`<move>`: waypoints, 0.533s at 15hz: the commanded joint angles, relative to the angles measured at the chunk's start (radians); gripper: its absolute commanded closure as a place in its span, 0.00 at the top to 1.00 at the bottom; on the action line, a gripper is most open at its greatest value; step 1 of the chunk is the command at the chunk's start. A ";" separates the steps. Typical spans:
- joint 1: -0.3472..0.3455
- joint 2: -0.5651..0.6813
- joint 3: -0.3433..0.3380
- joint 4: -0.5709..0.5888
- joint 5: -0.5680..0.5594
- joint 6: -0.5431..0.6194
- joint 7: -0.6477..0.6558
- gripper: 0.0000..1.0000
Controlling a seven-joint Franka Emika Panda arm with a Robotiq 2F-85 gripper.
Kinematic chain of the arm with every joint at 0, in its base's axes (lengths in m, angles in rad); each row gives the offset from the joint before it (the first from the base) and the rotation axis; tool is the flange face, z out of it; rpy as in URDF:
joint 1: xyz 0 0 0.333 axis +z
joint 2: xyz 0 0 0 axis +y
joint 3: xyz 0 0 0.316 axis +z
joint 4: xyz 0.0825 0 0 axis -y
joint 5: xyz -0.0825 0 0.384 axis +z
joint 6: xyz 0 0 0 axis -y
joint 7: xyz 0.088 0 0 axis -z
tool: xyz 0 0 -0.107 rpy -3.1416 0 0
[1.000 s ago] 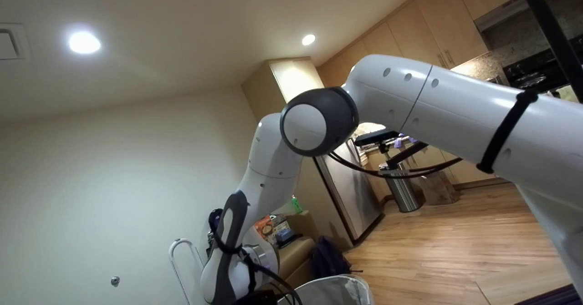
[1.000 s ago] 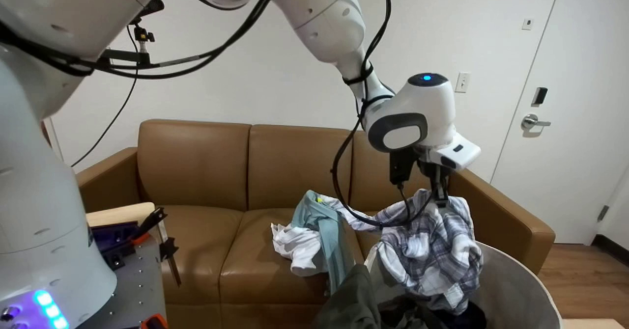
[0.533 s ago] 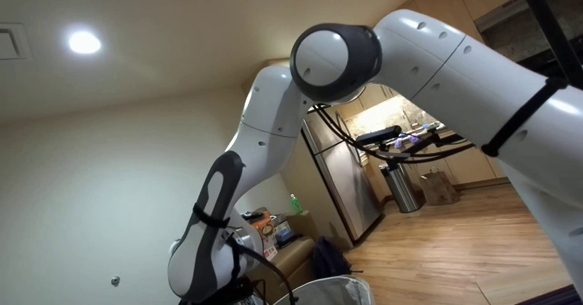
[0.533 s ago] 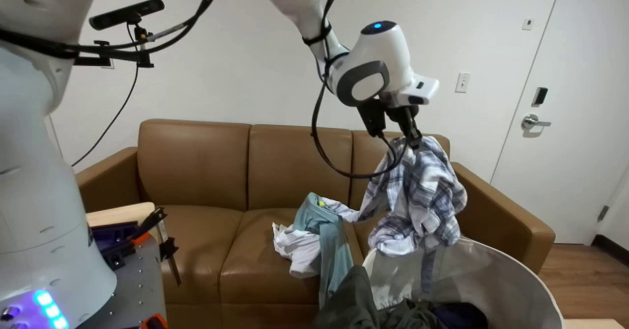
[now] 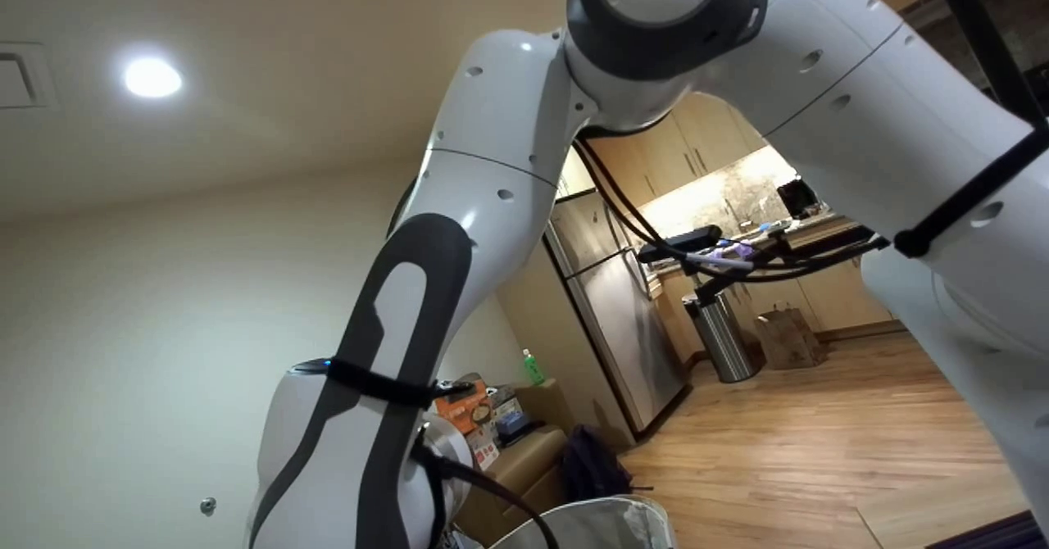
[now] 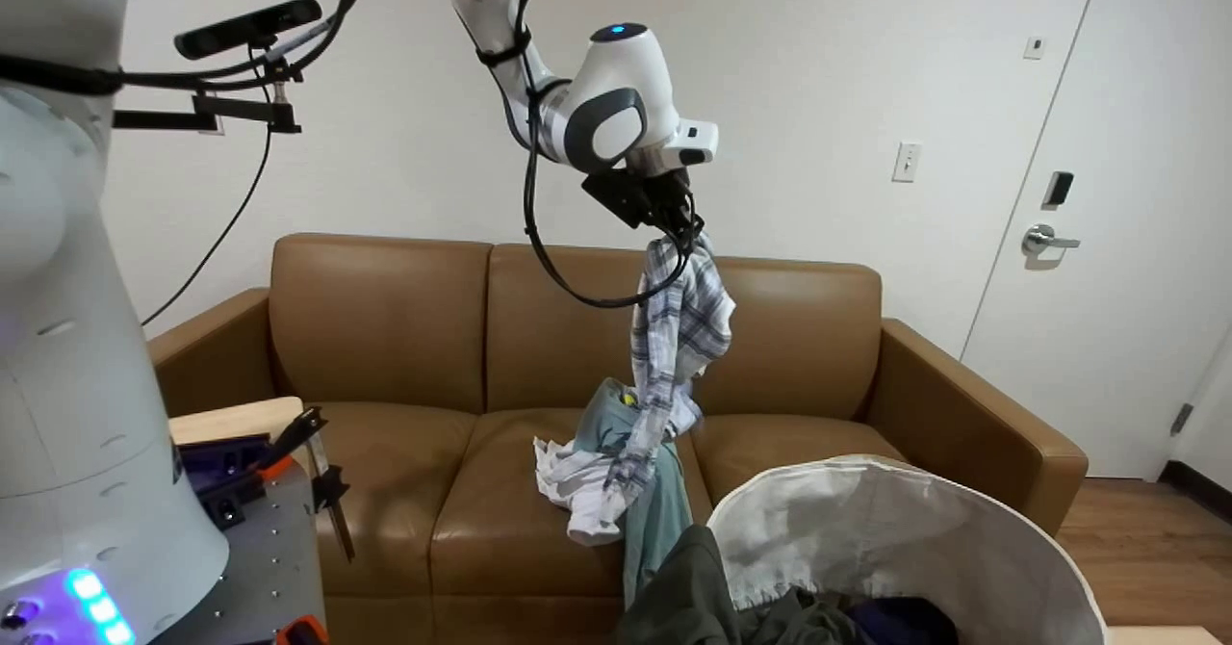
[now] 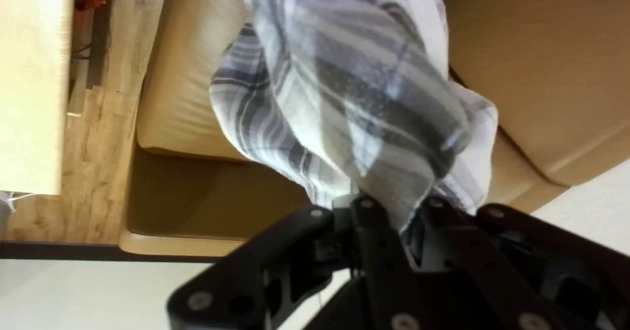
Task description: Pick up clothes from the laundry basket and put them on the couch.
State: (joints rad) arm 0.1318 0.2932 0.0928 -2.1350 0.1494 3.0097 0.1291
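Holding the plaid shirt (image 6: 674, 327) above the couch (image 6: 375, 327), I am clamping my gripper (image 7: 401, 212) on a bunched fold of the cloth. In an exterior view the shirt is hanging before the couch's backrest, and a long, narrow end of it is reaching down across the teal garment (image 6: 664, 520) and the white garment (image 6: 577, 491); I cannot tell whether it is touching them. Both of those are lying on the couch's seat, side by side and touching, the teal one spilling over the front edge. The laundry basket (image 6: 866, 510) is standing in front of the couch, toward the end nearer the door (image 6: 1136, 241). A dark green garment (image 6: 688, 587) is draping over the basket's rim, and a navy cloth (image 6: 905, 616) is lying inside beside dark green cloth (image 6: 804, 621).
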 commanded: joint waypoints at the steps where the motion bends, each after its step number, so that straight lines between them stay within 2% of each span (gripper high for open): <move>1: -0.129 0.021 0.037 0.057 0.062 -0.109 -0.119 0.05; 2: -0.169 0.013 0.049 0.072 0.107 -0.149 -0.137 0.05; 4: -0.213 -0.021 0.045 0.092 0.146 -0.144 -0.172 0.05; 6: -0.238 -0.038 0.054 0.121 0.143 -0.128 -0.209 0.05; 8: -0.213 -0.078 0.058 0.131 0.095 -0.123 -0.214 0.05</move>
State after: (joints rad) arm -0.0912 0.2810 0.1188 -2.0111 0.2526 2.9008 -0.0397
